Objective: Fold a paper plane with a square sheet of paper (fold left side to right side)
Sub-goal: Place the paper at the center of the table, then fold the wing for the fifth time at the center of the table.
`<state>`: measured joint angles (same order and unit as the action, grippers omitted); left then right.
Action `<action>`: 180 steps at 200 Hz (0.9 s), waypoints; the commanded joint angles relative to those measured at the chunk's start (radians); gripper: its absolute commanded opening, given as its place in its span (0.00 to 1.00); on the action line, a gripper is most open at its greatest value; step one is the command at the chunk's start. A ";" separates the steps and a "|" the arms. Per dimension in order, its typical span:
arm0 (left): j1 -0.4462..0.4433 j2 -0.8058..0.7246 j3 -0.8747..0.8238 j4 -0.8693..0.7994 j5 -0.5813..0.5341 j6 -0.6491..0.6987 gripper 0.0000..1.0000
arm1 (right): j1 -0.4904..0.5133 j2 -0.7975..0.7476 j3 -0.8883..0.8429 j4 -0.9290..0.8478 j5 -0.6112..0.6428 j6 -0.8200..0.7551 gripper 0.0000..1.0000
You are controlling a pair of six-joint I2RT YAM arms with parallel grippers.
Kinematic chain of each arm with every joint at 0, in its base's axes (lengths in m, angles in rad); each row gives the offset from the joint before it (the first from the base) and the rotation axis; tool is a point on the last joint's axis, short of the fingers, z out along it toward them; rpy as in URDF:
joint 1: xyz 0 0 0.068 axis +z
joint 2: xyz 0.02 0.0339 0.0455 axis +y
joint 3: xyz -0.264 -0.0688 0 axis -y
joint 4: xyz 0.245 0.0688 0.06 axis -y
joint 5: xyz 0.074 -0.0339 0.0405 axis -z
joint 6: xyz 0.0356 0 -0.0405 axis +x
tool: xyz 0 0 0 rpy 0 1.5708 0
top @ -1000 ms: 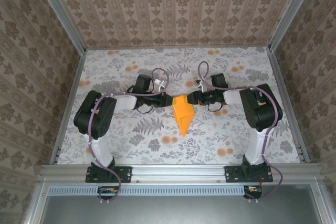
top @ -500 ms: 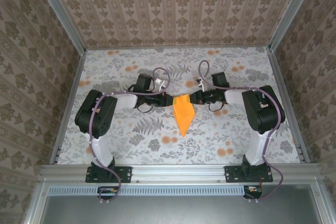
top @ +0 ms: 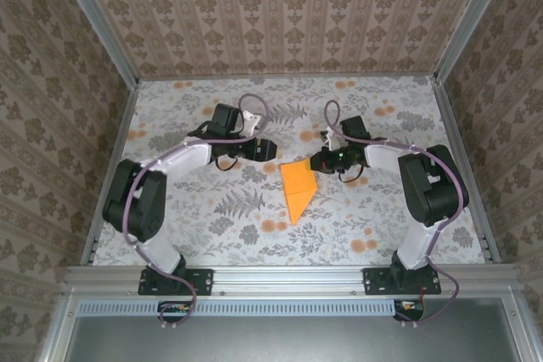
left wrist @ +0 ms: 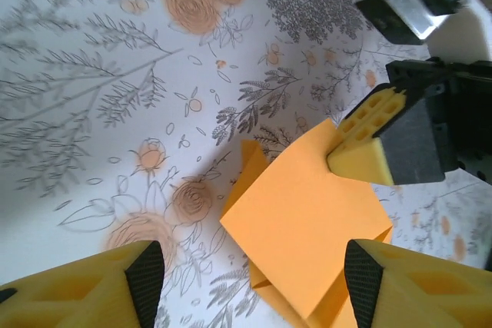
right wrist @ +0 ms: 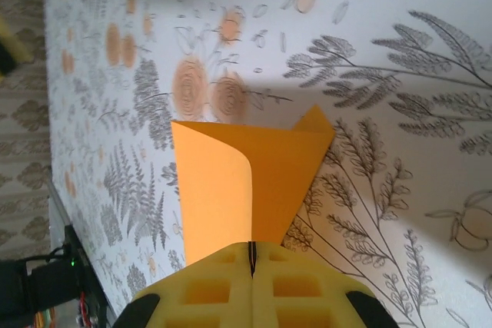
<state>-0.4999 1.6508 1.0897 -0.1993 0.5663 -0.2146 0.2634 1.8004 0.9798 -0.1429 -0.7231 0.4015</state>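
The square sheet of paper (top: 297,189) is bright orange and folded into a pointed wedge, its tip toward the near edge, mid-table. In the right wrist view the paper (right wrist: 231,182) has one layer curling up. My right gripper (top: 316,161) (right wrist: 251,263) is shut on the paper's far right corner, fingers pressed together over the edge. My left gripper (top: 270,149) stands open to the upper left of the paper, apart from it. In the left wrist view the paper (left wrist: 307,220) lies ahead between my open left gripper's (left wrist: 254,282) fingers, with the right fingertips (left wrist: 365,147) clamped on its corner.
The floral table cover (top: 212,209) carries small orange flower blotches. Patterned walls and metal posts (top: 110,167) close in the left, right and far sides. An aluminium rail (top: 288,277) runs along the near edge by the arm bases.
My left gripper let go of the paper, opened and drew back up and left. My right gripper shut on the paper's right corner. The paper shifted slightly right.
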 commanded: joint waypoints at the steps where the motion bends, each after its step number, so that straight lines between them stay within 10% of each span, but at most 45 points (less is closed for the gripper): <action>1: -0.095 -0.103 0.006 -0.166 -0.213 0.110 0.66 | 0.016 -0.023 0.059 -0.115 0.099 0.130 0.00; 59: -0.408 -0.143 -0.031 -0.205 -0.468 -0.017 0.70 | 0.035 0.027 0.131 -0.146 0.151 0.246 0.00; 180: -0.581 0.191 0.174 -0.354 -0.712 -0.112 0.69 | 0.043 0.081 0.172 -0.153 0.170 0.271 0.00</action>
<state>-1.0603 1.8107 1.2034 -0.4694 -0.0521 -0.3218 0.2993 1.8656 1.1297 -0.2699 -0.5655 0.6586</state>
